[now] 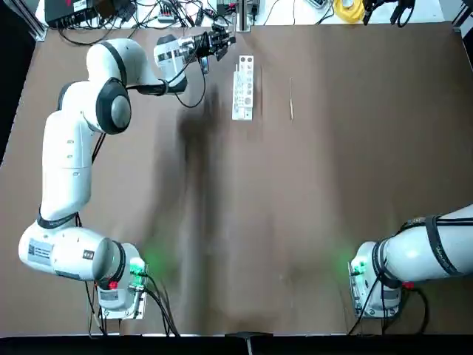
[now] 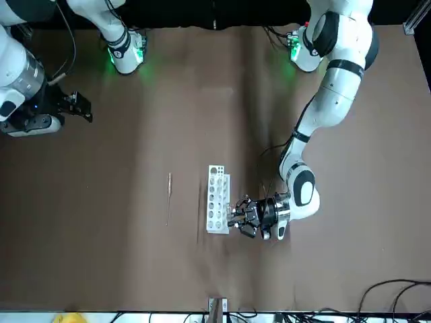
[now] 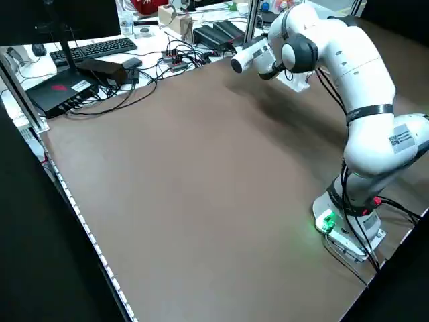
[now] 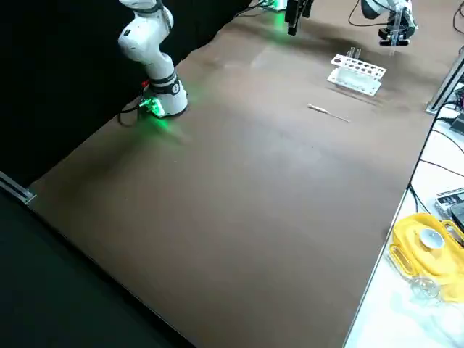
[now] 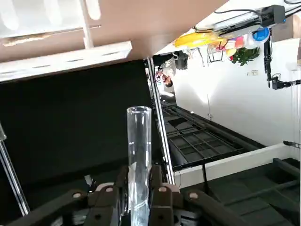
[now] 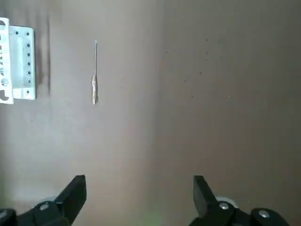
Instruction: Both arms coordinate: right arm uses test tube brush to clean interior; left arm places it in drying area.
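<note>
The left claw (image 5: 139,195) is closed on a clear glass test tube (image 5: 139,155), gripping it near its lower part so the open mouth points away from the wrist; in the top view this claw (image 1: 214,43) sits at the far edge of the table (image 1: 295,222), just beside the white rack (image 1: 243,87) that serves as the drying area, on its left. The right claw (image 6: 139,197) hangs wide open and empty well back from the work, with the right arm (image 1: 425,255) pulled in near its own base. The test tube brush (image 1: 291,100) lies flat on the table, near the rack on its right side and not touching it, untouched by either claw. Judging by this, the cleaning step has not begun: the tube is held but the brush is not yet picked up. The next move would call for the right claw to reach across to the far part of the table, line its fingers across the thin stick and pinch it low against the surface, a fine grasp since the wire is so slender, while the left arm offers the tube's mouth toward it.
</note>
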Available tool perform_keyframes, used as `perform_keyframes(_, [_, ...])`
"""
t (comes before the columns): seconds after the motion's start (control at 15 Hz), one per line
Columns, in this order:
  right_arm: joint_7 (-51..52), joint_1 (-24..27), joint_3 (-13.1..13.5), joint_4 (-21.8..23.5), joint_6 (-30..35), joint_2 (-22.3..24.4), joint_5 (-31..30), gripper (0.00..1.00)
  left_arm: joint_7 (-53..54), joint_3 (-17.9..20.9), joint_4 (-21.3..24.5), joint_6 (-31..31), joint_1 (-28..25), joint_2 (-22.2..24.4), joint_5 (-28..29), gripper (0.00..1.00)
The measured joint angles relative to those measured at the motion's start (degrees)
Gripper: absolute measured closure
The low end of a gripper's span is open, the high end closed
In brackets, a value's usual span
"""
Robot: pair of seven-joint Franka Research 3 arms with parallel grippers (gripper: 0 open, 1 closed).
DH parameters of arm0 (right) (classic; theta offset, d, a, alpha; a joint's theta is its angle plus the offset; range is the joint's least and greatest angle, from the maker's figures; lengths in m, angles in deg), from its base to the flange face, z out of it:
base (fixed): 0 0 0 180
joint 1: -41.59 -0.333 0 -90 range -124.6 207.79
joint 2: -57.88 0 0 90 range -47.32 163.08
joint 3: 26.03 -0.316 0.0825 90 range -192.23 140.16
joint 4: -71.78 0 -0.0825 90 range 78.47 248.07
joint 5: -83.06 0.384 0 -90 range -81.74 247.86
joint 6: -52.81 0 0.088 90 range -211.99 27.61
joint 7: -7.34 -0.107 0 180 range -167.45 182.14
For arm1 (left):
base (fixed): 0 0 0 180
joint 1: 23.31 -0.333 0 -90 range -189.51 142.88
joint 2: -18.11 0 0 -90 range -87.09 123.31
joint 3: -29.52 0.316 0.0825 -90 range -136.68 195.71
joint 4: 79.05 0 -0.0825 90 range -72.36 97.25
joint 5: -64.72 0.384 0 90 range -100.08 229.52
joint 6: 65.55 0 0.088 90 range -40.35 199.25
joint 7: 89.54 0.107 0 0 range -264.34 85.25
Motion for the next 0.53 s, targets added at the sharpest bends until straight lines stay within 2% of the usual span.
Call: perform_keyframes(0.53, [0.00,-0.03,-0.01,0.00,0.02,0.00,0.00,0.00,0.03,0.00,-0.03,-0.09,0.84,-2.18,-0.61,0.77])
